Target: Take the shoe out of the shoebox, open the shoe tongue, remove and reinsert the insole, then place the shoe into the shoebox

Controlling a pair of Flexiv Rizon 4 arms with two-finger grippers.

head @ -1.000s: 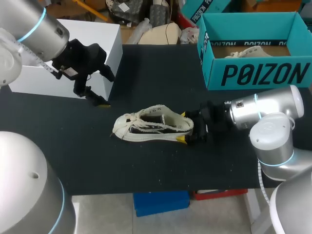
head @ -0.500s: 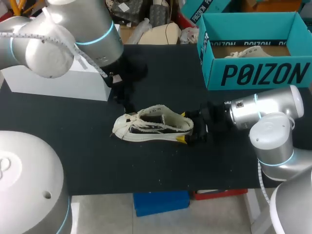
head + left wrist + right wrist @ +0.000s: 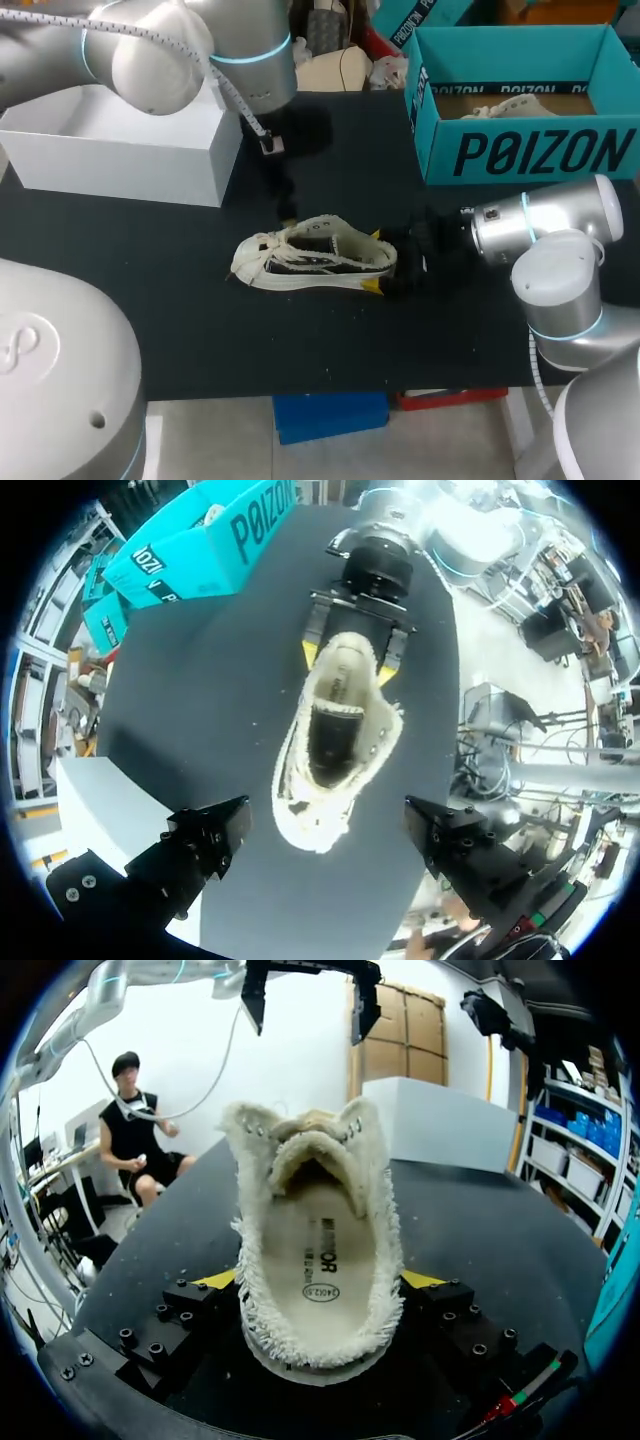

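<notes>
A cream low-top shoe [image 3: 315,260] with frayed edges sits upright on the black table [image 3: 330,340], toe to the left. My right gripper [image 3: 382,262] is shut on the shoe's heel, with a yellow tip on each side of it. In the right wrist view the shoe [image 3: 318,1250] gapes toward the camera, showing the cream insole [image 3: 320,1260] between the fingers of my right gripper [image 3: 318,1290]. My left gripper [image 3: 287,200] hangs open just above the shoe's laced front. The left wrist view looks down on the shoe [image 3: 335,730] from between the wide-spread fingers of my left gripper [image 3: 325,820].
A teal shoebox [image 3: 520,150] stands open at the back right with a second pale shoe [image 3: 510,100] inside. A white box [image 3: 120,160] occupies the back left. Bare black table lies in front of the shoe and to its left.
My left arm has swung from beside the white box rightward to above the shoe's front. The shoe and my right arm have stayed put.
</notes>
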